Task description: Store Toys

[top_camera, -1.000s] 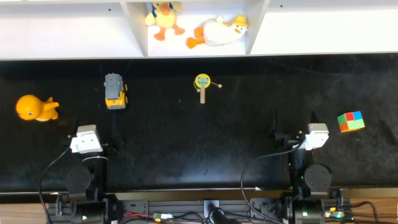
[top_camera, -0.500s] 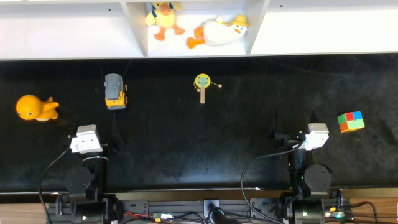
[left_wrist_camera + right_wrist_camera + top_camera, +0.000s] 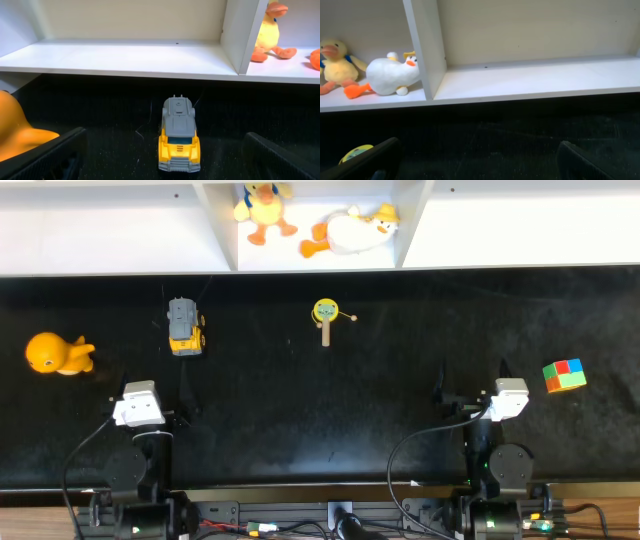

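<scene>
Down at the near edge of the black worktop [image 3: 300, 420], nothing has shifted since a second ago. The left gripper [image 3: 152, 385] and right gripper [image 3: 471, 380] both sit with jaws spread wide, holding nothing. Four toys lie loose beyond them: one coloured cube [image 3: 563, 375], one orange duck [image 3: 58, 354], one yellow truck [image 3: 184, 326] and one small rattle drum [image 3: 325, 313]. Farther back, the middle compartment of the white shelf [image 3: 120, 240] holds two plush ducks, a yellow plush [image 3: 262, 208] and a white plush [image 3: 352, 230].
</scene>
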Robot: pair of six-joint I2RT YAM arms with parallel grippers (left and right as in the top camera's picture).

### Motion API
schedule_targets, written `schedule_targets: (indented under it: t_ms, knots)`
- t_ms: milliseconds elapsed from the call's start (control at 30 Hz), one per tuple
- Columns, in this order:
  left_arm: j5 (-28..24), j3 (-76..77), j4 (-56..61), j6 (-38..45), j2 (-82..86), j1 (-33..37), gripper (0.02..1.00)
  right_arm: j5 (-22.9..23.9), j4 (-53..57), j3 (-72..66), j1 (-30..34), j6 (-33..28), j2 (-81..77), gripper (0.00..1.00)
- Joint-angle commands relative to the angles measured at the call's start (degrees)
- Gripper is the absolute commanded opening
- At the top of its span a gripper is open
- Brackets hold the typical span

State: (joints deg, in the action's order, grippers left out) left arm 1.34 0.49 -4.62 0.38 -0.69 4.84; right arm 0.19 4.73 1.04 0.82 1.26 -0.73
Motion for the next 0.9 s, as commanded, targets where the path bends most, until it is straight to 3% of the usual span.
schedule_targets:
  t_ms: [33, 333, 900]
  knots:
    - [0.7, 0.0, -0.1, 1.1, 0.5, -0.3, 0.998, -0.4, -0.3, -0.8, 0.3, 0.0, 0.5, 0.996]
    - [0.7, 5.5, -7.0, 1.1, -3.2, -0.3, 0.998, -0.4, -0.3, -0.8, 0.3, 0.0, 0.5, 0.993]
    - [0.9, 35.2, -36.1, 1.1, -29.0, -0.3, 0.996, -0.4, -0.3, -0.8, 0.3, 0.0, 0.5, 0.996]
